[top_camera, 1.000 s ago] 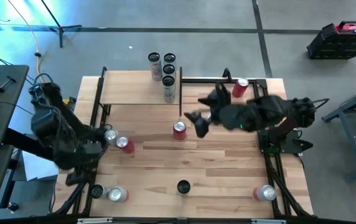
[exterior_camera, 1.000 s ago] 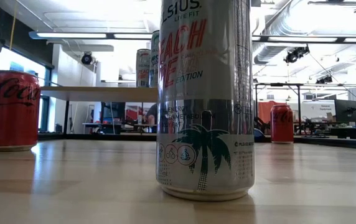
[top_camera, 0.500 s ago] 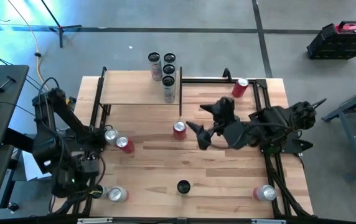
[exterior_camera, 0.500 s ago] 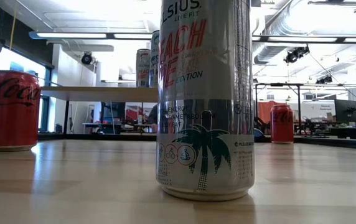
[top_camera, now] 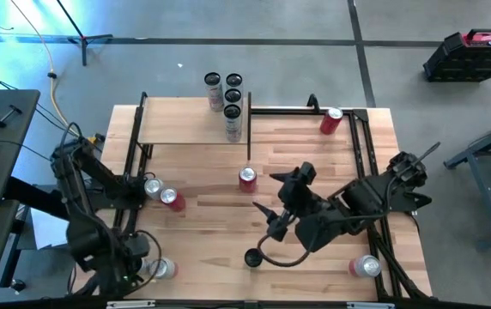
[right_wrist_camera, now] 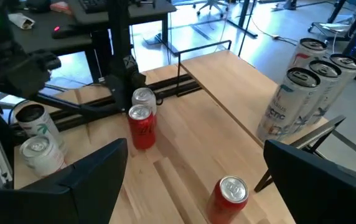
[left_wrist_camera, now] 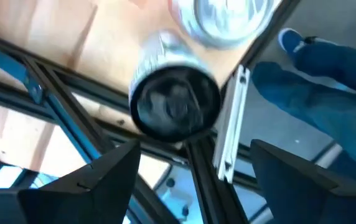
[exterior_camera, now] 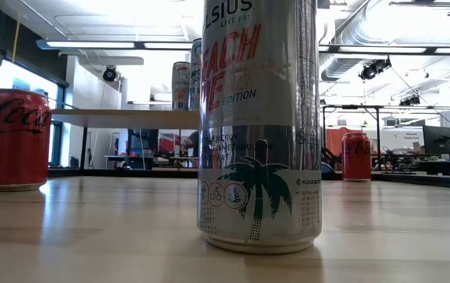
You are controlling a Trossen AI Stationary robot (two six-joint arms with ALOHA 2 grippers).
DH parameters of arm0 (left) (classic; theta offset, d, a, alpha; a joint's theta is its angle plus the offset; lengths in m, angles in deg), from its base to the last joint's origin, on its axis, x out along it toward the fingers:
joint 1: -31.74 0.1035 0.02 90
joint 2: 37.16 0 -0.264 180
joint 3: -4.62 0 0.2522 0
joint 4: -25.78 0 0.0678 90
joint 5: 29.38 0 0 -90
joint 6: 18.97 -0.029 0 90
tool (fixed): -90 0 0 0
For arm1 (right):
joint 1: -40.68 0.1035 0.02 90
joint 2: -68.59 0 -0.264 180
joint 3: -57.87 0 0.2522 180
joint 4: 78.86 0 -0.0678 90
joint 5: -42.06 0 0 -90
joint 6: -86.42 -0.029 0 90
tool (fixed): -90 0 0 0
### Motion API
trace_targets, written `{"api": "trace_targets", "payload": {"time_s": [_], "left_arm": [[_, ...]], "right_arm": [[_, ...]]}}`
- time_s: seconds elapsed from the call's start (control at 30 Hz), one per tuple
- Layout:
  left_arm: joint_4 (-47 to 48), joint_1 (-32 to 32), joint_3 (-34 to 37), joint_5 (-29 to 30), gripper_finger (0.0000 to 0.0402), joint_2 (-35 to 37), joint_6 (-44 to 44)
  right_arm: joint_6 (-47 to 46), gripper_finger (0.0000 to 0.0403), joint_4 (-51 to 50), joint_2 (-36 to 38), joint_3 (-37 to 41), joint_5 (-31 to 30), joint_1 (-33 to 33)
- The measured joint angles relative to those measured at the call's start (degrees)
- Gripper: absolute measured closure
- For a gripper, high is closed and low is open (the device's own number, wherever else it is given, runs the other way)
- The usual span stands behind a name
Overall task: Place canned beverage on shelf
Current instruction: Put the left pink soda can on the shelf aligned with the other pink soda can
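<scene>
The shelf (top_camera: 190, 125), a light-wood plank on black posts, stands at the table's far left, with four tall cans (top_camera: 232, 107) upright at its right end. My left gripper (top_camera: 134, 254) is open at the near left corner. Its fingers stand apart before a dark-topped can (left_wrist_camera: 175, 104) that stands next to a silver-topped can (left_wrist_camera: 224, 15). My right gripper (top_camera: 271, 216) is open and empty above the table's middle. It lies between a red can (top_camera: 247, 178) and a tall dark-topped can (top_camera: 252, 257), which fills the low view (exterior_camera: 260, 118).
A silver can (top_camera: 152, 186) and a red can (top_camera: 172, 199) stand together at the left. One red can (top_camera: 331, 119) stands at the far right, and a silver-topped can (top_camera: 366, 266) at the near right. A person's leg in blue (left_wrist_camera: 327, 99) shows beyond the table's corner.
My left gripper has gone toward the table's near edge, down to the two cans at the near left corner. My right gripper has swung from beside the red can in the middle toward the near edge, turning as it went. No can has moved.
</scene>
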Motion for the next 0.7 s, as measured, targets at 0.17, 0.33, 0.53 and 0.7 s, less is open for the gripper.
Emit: {"api": "trace_targets", "payload": {"time_s": [0.17,0.33,0.53,0.7], "left_arm": [[1.8,2.5,0.0,0.7,0.008,-0.8,-3.6],[1.8,4.6,0.0,-0.5,0.0052,-0.7,-1.2],[1.2,4.7,0.4,-0.5,0.0047,-0.7,2.3],[0.4,3.8,3.4,-2.2,0.0047,-0.7,3.6]], "right_arm": [[0.0,0.0041,0.0,0.0,0.0,-0.1,0.4],[0.0,0.0041,0.0,0.0,0.0,0.7,0.2],[0.0,0.0041,0.2,0.0,0.0,1.5,-0.7],[0.1,0.0041,0.2,0.0,0.0,1.6,-0.8]]}}
